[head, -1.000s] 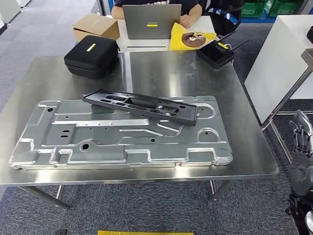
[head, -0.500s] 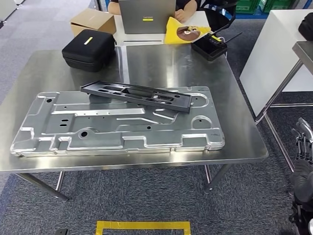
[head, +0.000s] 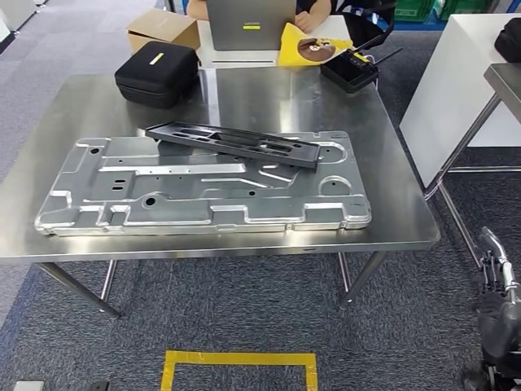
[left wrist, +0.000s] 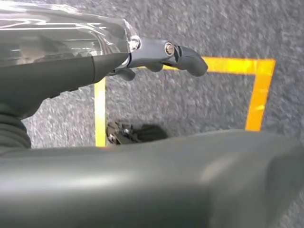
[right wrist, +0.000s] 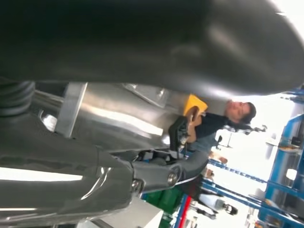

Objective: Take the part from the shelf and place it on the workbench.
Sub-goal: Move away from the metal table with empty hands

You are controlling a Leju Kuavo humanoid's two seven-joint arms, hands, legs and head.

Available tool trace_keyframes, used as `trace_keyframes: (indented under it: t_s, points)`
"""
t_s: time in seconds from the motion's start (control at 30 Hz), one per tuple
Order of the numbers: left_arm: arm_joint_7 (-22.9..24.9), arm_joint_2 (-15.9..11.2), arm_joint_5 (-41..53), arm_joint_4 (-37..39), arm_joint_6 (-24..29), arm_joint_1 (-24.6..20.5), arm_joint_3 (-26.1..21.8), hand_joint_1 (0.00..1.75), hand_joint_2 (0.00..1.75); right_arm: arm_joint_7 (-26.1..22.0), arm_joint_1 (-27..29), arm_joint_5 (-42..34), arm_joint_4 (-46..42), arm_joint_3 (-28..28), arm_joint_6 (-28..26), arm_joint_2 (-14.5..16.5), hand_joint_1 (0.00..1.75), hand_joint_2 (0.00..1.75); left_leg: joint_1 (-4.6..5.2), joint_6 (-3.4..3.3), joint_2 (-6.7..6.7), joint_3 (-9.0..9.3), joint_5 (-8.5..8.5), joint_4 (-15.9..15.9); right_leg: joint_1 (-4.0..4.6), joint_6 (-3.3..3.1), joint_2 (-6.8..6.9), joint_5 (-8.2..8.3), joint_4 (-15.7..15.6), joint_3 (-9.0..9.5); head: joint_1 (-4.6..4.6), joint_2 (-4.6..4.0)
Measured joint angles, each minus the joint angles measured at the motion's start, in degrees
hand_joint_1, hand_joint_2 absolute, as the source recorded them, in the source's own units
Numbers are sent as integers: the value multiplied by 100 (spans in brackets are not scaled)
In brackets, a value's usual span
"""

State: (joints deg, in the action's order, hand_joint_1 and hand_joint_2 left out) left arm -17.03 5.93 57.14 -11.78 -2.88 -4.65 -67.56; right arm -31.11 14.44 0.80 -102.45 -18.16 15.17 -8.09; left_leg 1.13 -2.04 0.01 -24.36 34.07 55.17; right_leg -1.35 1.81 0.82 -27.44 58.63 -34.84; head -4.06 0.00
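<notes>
The black part point(head: 234, 144) lies on the big metal plate point(head: 203, 191) on the workbench point(head: 393, 195), tilted a bit. Right hand point(head: 501, 301) hangs low w/ nothing in it, left hand point(left wrist: 157, 54) too. Risk: a table bump could slide the part off.

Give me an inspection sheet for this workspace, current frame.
Surface: steel workbench, bare at its right end.
Job's things: long black slotted plastic part lies on a large stamped grey metal panel on the bench.
Clutter: black zip case, cardboard box, grey laptop, yellow packet, black handset with antenna.
Hands: right hand hangs low beside the bench, holding nothing; left hand over the floor, empty.
Cables: nothing seen.
Surroundings: grey carpet, yellow floor tape, seated person, white table.
</notes>
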Motion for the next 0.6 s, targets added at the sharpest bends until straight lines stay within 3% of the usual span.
trace_keyframes:
  t_s: [0.07, 0.17, 0.2, 0.23, 0.27, 0.33, 0.4, 0.43, 0.53, 0.6]
  points:
    - [0, -1, -7, 0, 7, 2, -18, 0, 0, 48, 42, 86, 129, -118, 110, 131, 0, 0, -31, -56, 26, -100, -133, -48, 7, 36, -26, -191, 121, -81, 3, 0]
    - [0, 0, -14, 0, 15, 10, -42, 0, 0, 80, 83, 261, 405, -278, 253, 325, 0, 0, -27, -112, 64, -326, -314, -51, 16, 57, -54, -953, 959, -301, 15, 0]
    - [0, 1, -12, 0, 15, 12, -47, 0, 0, 103, 87, 331, 513, -326, 302, 391, 0, 0, -17, -116, 75, -404, -363, -35, 17, 70, -54, -1077, 1267, -335, 17, 0]
    - [-1, 1, -10, 0, 15, 11, -52, 0, 0, 133, 90, 422, 640, -378, 356, 460, 0, 0, -9, -117, 85, -484, -406, -8, 18, 82, -55, -1070, 1451, -307, 17, 0]
    - [-1, 1, -8, 0, 15, 9, -58, 0, 0, 157, 90, 525, 783, -429, 408, 526, 0, 0, -6, -112, 92, -564, -439, 30, 18, 91, -55, -949, 1441, -190, 17, 0]
    - [-2, 1, -5, 0, 15, 6, -67, 0, 0, 162, 80, 741, 1101, -522, 492, 647, 0, 0, -7, -91, 96, -715, -478, 141, 17, 90, -54, -654, 824, 323, 17, 0]
    - [-2, 2, -2, 0, 15, 2, -72, 0, 0, 151, 40, 966, 1454, -605, 555, 750, 0, 0, 7, -54, 96, -837, -503, 270, 32, 57, -54, -617, 53, 822, 15, 0]
    - [-1, 3, 2, 0, 15, -1, -74, 0, 0, 152, 12, 1088, 1652, -650, 581, 802, 0, 0, 11, -27, 95, -875, -524, 311, 44, 36, -55, -662, -158, 939, 13, 0]
    - [4, 6, 18, 0, 32, 5, -80, 0, 0, 59, -76, 1502, 2387, -801, 607, 951, 0, 0, 1, 77, 76, -930, -548, 360, 47, -82, -36, -629, -247, 915, 7, 0]
    - [12, 13, 37, 0, 47, 11, -83, 0, 0, -59, -138, 1700, 2874, -893, 606, 1033, 0, 0, -28, 162, 50, -1020, -203, 631, 23, -182, -8, -528, -258, 813, 5, 0]
